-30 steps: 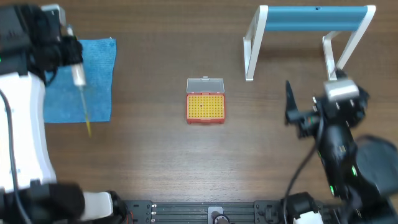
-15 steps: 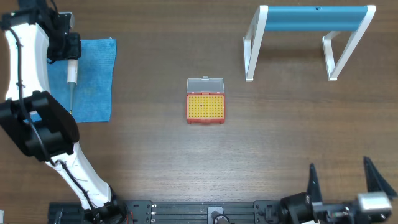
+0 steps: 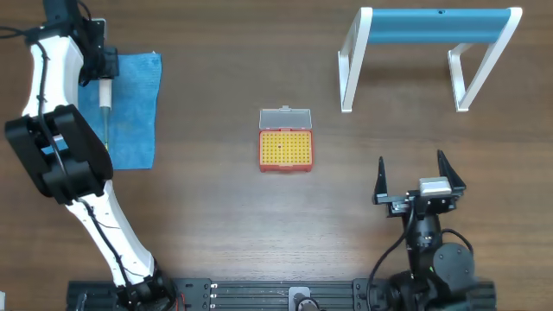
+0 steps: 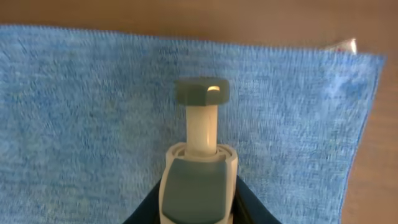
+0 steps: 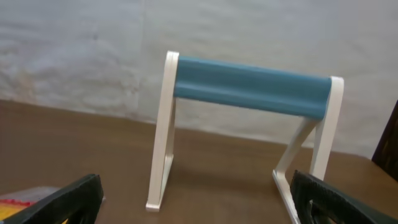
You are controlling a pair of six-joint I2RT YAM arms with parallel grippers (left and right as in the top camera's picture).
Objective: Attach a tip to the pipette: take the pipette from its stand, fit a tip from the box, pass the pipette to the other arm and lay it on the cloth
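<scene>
1. The left gripper [image 3: 97, 62] is pinched onto the pipette [image 3: 104, 92], with a finger on either side of the grey body just behind the plunger knob (the left wrist view shows the knob poking out ahead of them).
2. The pipette's long axis runs along the long side of the blue cloth [image 3: 134, 104]. The plunger end points toward the far edge of the worktop [image 3: 207, 225], and the thin tip [image 3: 105, 128] points back toward the arm bases.
3. The cloth lies directly under the pipette and spreads out to both sides of it. Whether the pipette already touches the fabric cannot be told.
4. The coming move looks like a plain lowering and release, as the whole length, tip included, appears to fall inside the cloth's edges.
5. The right gripper [image 3: 421, 173] is spread and empty near its own base, well apart from the cloth and beyond the tip box [image 3: 285, 149], so the left arm is the nearer one.
</scene>
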